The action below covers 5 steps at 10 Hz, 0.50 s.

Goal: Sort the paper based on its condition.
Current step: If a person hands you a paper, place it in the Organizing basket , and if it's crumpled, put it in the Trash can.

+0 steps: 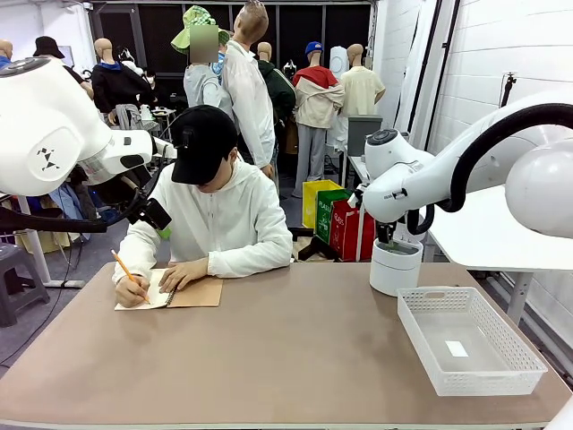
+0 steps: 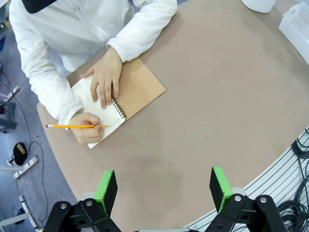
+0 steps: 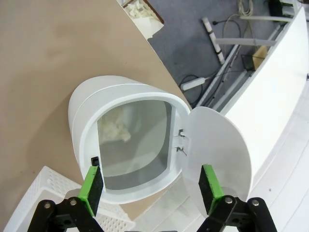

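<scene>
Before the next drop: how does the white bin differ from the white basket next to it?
The bin is round with solid walls; the basket is rectangular with lattice walls. The bin stands taller and narrower; the basket is low and wide. The bin has a hinged lid, standing open; the basket has no lid. Both are white and sit on the table at the robot's right.

The brown worktop (image 1: pixel 295 349) carries a bin (image 1: pixel 395 269) directly under the right tool (image 3: pixel 150 174), a basket (image 1: pixel 488 378) beside it, and a notebook (image 2: pixel 140 89) well ahead of the left tool (image 2: pixel 163 176).
</scene>
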Motion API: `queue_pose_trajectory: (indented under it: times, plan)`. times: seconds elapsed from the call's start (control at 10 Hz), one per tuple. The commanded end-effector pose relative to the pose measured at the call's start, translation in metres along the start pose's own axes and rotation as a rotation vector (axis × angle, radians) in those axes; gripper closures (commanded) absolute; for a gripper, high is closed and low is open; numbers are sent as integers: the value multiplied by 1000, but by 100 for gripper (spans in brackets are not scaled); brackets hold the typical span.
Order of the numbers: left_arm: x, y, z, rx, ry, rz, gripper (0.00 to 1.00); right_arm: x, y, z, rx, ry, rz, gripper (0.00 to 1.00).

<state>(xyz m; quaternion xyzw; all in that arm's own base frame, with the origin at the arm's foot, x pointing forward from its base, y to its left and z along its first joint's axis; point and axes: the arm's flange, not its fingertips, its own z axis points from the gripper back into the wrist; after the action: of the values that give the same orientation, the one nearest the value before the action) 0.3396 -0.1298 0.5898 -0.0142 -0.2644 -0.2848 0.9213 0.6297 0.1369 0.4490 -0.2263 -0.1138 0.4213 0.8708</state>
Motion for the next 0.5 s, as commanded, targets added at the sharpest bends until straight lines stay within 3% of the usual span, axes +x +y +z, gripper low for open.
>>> queue_pose_trajectory:
  times: [0.0,0.2,0.4]
  plan:
    - [0,1,1,0,-2,-3,0,3,2,9,-29,27,-10,0]
    - [0,1,1,0,-2,-3,0,3,3,9,1,52,-4,0]
    - [0,1,1,0,-2,-3,0,1,2,6,0,5,3,0]
